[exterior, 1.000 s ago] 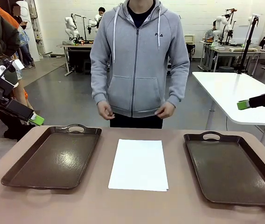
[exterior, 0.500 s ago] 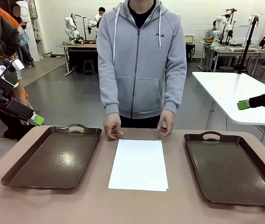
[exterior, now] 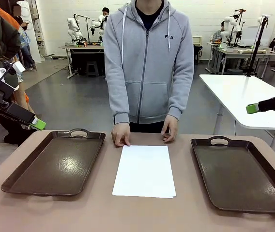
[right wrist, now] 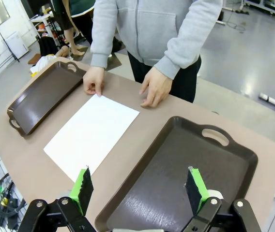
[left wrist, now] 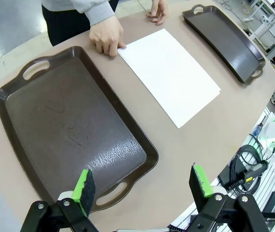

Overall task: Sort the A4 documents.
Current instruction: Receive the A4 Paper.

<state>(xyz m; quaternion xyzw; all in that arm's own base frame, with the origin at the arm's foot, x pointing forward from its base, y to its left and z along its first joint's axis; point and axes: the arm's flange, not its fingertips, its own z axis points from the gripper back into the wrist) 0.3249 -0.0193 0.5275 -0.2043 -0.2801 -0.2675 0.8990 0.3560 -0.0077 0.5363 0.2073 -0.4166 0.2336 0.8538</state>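
The A4 documents point(exterior: 144, 170) lie as a white stack in the middle of the table, between two dark brown trays; the same sheets show in the left wrist view point(left wrist: 169, 73) and the right wrist view point(right wrist: 91, 134). A person in a grey hoodie rests both hands point(exterior: 121, 135) on the table at the stack's far edge. My left gripper point(left wrist: 142, 182) hangs open above the near end of the left tray point(left wrist: 40, 121), empty. Open and empty too, my right gripper point(right wrist: 137, 188) hovers over the right tray point(right wrist: 186, 164).
The left tray point(exterior: 55, 162) and right tray point(exterior: 239, 176) are both empty and flank the paper. The left arm point(exterior: 4, 104) sits off the table's left edge, the right arm's green pad point(exterior: 252, 108) off to the right. A white table point(exterior: 249, 96) stands behind.
The person has stepped up and lowered both hands onto the table at the far edge of the paper. Neither arm has moved.
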